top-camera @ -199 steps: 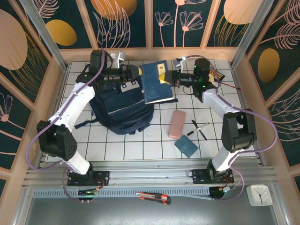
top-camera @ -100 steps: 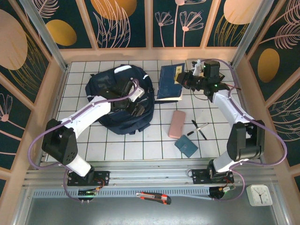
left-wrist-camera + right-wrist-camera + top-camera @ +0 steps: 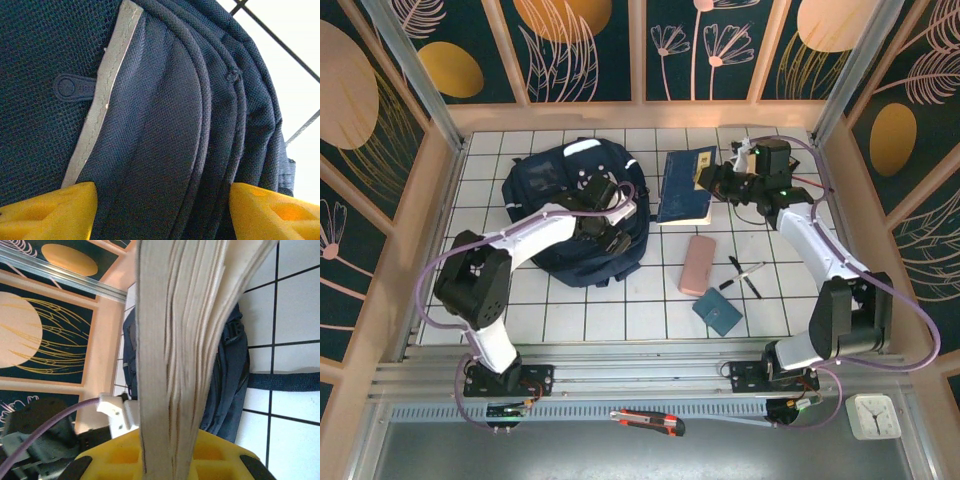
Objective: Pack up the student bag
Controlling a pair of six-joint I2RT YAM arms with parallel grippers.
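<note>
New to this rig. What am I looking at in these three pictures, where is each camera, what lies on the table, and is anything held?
Two robot arms are bolted at the near edge of a white tiled table. The wide picture comes from a camera above and behind them; the close-ups come from cameras on their wrists. On the table lie a navy backpack, a pink case, two pens and a flat teal pouch. The right arm has its yellow jaws shut on a blue book, seen edge-on in its wrist view. The left arm has its jaws open over the backpack's seams.
</note>
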